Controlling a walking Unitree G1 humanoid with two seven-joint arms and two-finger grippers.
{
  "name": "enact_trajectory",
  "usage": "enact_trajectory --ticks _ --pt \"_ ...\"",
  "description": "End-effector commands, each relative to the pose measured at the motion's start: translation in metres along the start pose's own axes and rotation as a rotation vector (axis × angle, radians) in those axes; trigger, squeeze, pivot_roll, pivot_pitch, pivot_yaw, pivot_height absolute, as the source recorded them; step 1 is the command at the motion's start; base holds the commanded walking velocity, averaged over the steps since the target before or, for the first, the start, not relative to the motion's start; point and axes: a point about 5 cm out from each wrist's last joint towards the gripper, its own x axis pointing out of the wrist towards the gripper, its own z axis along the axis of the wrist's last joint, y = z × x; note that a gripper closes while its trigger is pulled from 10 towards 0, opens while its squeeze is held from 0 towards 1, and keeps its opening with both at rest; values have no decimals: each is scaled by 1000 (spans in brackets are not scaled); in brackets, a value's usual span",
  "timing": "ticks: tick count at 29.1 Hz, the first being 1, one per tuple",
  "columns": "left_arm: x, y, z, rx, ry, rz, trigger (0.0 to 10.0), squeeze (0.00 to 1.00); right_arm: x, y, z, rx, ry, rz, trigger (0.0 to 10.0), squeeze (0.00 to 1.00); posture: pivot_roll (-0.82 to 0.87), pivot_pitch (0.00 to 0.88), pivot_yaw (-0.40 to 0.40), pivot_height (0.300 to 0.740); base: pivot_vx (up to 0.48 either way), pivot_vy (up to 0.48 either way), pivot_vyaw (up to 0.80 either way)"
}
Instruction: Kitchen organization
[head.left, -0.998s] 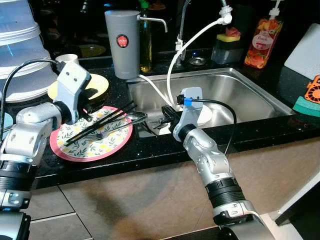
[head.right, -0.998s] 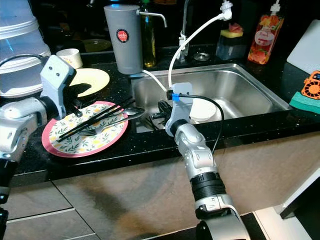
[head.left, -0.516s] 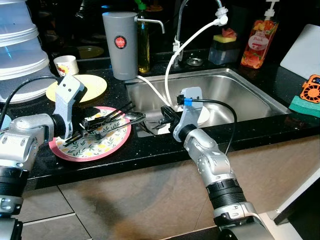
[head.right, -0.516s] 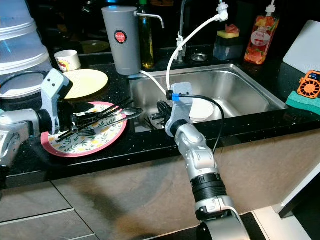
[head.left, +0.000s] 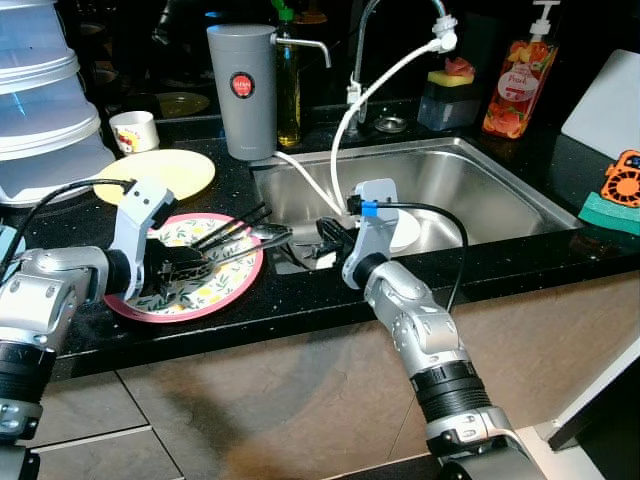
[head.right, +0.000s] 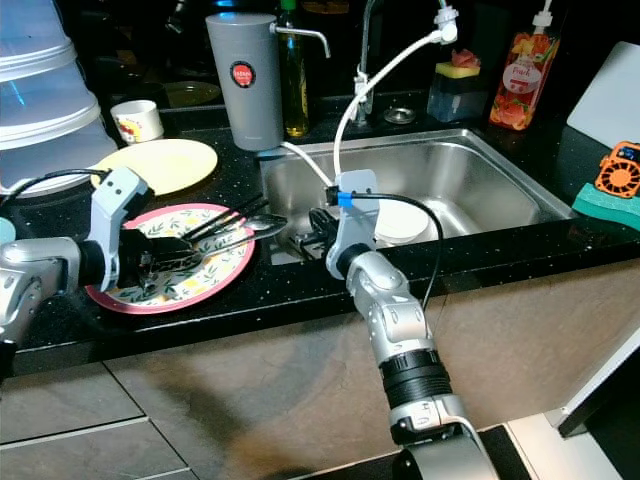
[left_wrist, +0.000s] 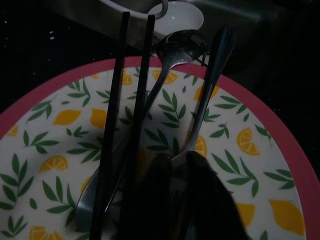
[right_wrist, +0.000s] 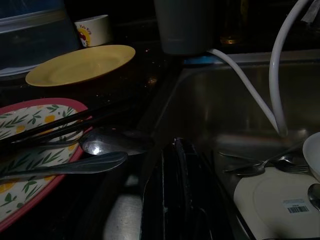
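A pink-rimmed plate (head.left: 218, 304) with a lemon print lies on the black counter left of the sink. Two black chopsticks (head.left: 232, 227), a spoon (head.left: 268, 235) and a fork (left_wrist: 209, 85) rest across it, their far ends pointing to the sink. My left gripper (head.left: 186, 266) sits low over the plate's middle, right at the near ends of the cutlery. At the sink's front left corner my right gripper (head.left: 331, 236) hangs shut and holds nothing, a short way from the spoon (right_wrist: 111, 142).
A yellow plate (head.left: 160, 172), a small cup (head.left: 133, 130) and a grey canister (head.left: 245, 90) stand behind the pink plate. The steel sink (head.left: 480, 170) holds a white dish (head.left: 406, 231) and cutlery. A white hose (head.left: 380, 90) dangles from the tap. Stacked clear containers (head.left: 40, 90) stand far left.
My left gripper has come down from above the plate's left side to the cutlery on the plate. The right arm has barely moved.
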Motion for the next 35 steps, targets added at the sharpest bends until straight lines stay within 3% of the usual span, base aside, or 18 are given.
enact_trajectory --ticks 1,12,15,16,20,28,35 --pt "-8 5 -4 -4 39 23 0 0 -1 0 -2 7 12 3 10000 0 56 45 35 740 0 0 0" --pt "-6 4 -2 -33 9 31 0 0 -1 -1 -2 8 16 -1 10000 0 56 48 36 740 0 0 0" --pt "-6 10 8 -35 -59 87 0 0 -1 -1 -2 8 16 -5 10000 0 57 50 38 740 0 0 0" --pt "-6 12 11 -32 -79 98 10000 1000 -1 -1 -2 9 15 -5 10000 0 57 50 38 740 0 0 0" --pt "-6 16 14 -46 -115 121 10000 1000 -1 -1 -2 10 16 -5 10000 0 59 54 38 740 0 0 0" --pt "-5 17 1 -80 -75 99 10000 1000 -4 2 -8 -8 38 20 10000 0 58 55 37 740 0 0 0" --pt "-4 17 -7 -93 -54 77 10000 1000 -9 12 -15 -129 78 145 10000 0 52 54 39 740 0 0 0"
